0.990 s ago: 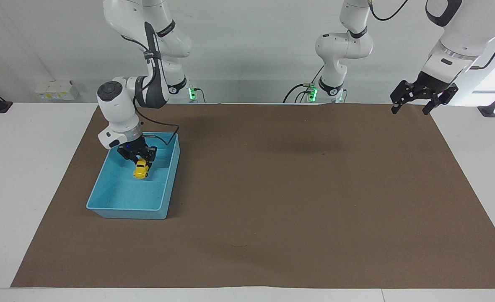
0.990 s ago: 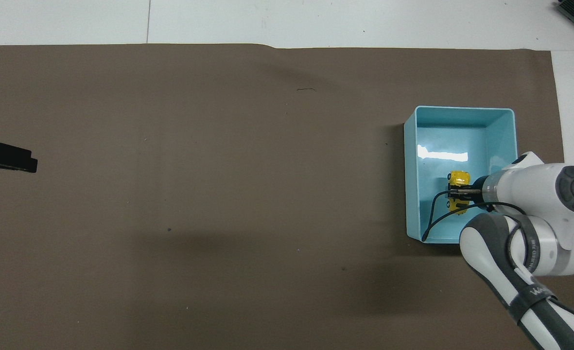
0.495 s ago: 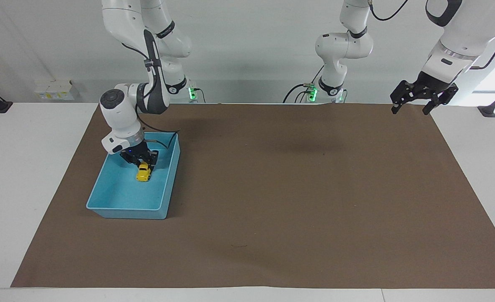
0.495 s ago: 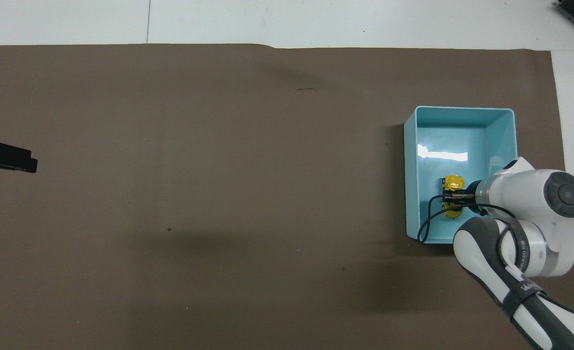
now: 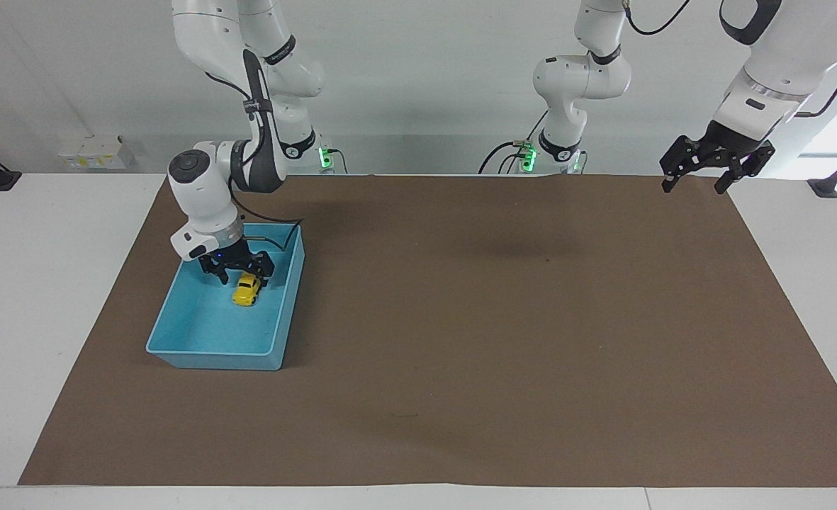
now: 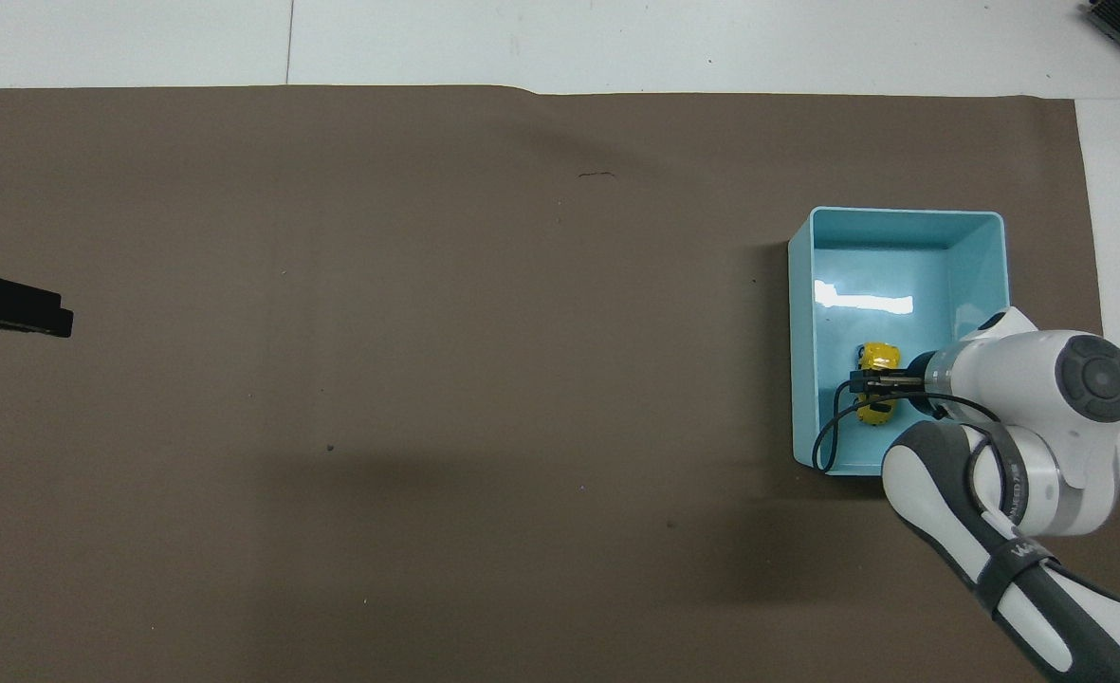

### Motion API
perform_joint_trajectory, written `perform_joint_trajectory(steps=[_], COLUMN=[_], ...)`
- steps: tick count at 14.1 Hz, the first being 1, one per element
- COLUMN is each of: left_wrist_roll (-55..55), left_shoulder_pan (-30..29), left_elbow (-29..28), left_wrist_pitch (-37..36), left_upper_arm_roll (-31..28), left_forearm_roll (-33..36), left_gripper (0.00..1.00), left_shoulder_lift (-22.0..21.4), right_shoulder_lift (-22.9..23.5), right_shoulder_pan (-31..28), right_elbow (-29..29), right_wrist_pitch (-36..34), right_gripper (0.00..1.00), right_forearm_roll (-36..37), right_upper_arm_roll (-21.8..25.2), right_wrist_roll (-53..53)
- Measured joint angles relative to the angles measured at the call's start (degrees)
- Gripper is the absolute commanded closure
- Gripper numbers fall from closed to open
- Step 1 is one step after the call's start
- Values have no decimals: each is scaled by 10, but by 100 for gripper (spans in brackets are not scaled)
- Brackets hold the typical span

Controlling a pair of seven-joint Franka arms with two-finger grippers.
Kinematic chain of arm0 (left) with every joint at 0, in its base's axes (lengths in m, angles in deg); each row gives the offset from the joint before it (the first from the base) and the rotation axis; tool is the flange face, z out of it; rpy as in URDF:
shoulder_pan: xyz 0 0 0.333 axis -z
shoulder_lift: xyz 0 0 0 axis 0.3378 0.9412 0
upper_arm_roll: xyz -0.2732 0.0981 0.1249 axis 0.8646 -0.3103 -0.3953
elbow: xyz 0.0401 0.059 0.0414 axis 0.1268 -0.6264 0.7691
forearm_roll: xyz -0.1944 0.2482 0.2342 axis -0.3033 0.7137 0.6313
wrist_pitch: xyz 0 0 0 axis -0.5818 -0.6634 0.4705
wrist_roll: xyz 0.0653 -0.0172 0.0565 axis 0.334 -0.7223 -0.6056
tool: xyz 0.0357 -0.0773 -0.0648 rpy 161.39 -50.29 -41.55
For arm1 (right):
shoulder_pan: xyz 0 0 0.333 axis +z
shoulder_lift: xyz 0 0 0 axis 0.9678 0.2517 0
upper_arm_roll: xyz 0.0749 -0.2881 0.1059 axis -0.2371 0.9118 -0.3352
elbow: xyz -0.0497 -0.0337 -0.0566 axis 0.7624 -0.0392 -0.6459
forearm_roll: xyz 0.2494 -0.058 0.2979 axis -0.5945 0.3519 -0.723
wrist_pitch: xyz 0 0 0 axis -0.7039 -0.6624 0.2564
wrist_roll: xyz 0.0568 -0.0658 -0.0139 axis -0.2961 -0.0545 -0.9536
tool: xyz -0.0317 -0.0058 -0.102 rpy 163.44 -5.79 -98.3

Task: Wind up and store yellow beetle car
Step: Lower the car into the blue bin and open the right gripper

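Note:
The yellow beetle car (image 5: 247, 290) rests on the floor of the blue bin (image 5: 212, 363), in the half nearer the robots. My right gripper (image 5: 243, 275) hangs just over the car, open, with its fingers spread to either side and not gripping it. In the overhead view the right gripper (image 6: 868, 383) covers the middle of the car (image 6: 879, 358) inside the bin (image 6: 906, 215). My left gripper (image 5: 694, 185) waits open and empty, raised over the mat's corner at the left arm's end; its tip (image 6: 14, 318) shows at the overhead view's edge.
A brown mat (image 5: 461, 319) covers most of the white table. The bin stands on the mat at the right arm's end. A black cable (image 6: 830, 441) droops from the right wrist over the bin's near rim.
The right gripper lowered the car onto the bin floor, then opened and let it go. The left arm has not moved.

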Motion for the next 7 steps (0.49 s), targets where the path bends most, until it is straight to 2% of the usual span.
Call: perform_joint_trajectory(steps=[7], left_wrist_roll=[0], left_shoulder_pan=[0], left_elbow=[0], left_wrist_pitch=[0], left_upper_arm_roll=[0], left_forearm_roll=[0], left_gripper=[0], left_shoulder_lift=[0], right_shoulder_lift=[-16], right_shoulder_pan=[13], right_elbow=[-118], right_wrist_pitch=[-184], right_gripper=[0], right_forearm_roll=[0], right_upper_arm_roll=[-5], right_wrist_roll=[2])
